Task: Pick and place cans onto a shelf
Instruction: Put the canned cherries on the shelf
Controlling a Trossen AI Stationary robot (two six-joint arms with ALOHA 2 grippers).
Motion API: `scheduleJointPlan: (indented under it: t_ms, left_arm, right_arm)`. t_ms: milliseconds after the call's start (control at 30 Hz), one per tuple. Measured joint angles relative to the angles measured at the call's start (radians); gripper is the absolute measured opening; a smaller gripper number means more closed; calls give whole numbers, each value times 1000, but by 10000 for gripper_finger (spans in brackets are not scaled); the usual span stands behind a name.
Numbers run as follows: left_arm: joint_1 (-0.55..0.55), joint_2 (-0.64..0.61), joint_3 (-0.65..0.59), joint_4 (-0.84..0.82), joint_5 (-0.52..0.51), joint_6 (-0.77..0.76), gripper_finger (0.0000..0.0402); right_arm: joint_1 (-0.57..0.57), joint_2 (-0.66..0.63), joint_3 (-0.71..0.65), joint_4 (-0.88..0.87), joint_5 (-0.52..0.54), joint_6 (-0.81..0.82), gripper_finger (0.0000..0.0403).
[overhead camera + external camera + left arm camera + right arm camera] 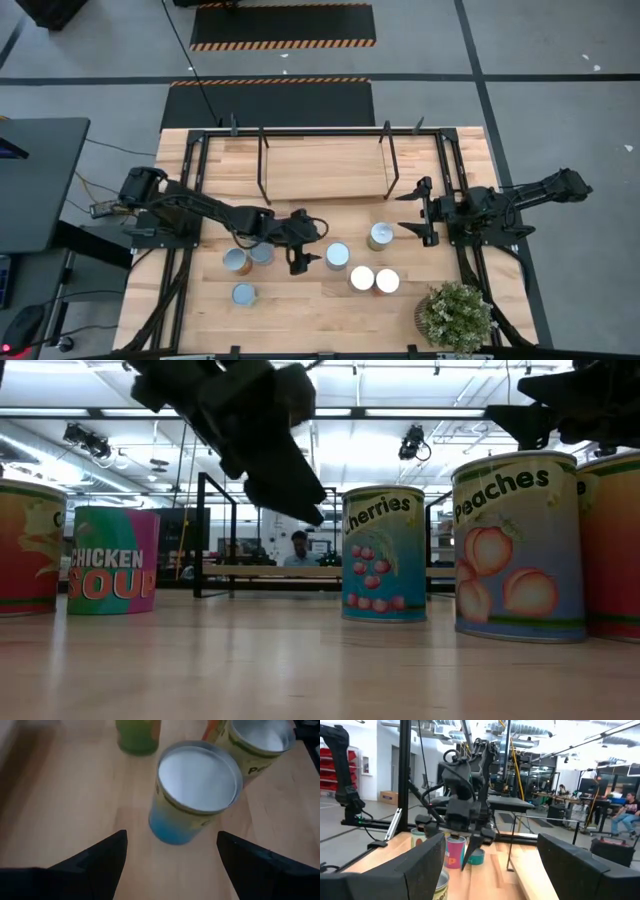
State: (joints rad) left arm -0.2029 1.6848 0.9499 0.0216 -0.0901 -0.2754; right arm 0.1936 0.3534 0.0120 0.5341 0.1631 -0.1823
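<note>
Lowering squarely is being called for: the left gripper (303, 262), fingers spread, is being held just short of the cherries can (338, 255), which should be centred between them before closing. The empty shelf (325, 168) is being left beyond. The right gripper (418, 211) is being held spread, waiting.
</note>
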Motion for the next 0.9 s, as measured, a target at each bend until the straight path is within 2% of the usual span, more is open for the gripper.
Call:
scheduleJointPlan:
  t_ms: [200,333,500,667,900]
  left_arm:
    - [-2,97,63,-55,36,-81,316]
    - [-27,133,89,-70,28,-30,316]
    - [-51,151,88,-51,-54,71,316]
    - [-50,150,88,-48,-143,76,316]
    - [-46,150,88,-73,-86,48,316]
  right_arm:
    - [0,0,0,18,-13,-79,323]
    - [0,0,0,14,-26,-83,323]
    - [0,0,0,11,-26,-105,323]
    - [0,0,0,12,-26,-121,323]
    - [0,0,0,13,-26,-112,323]
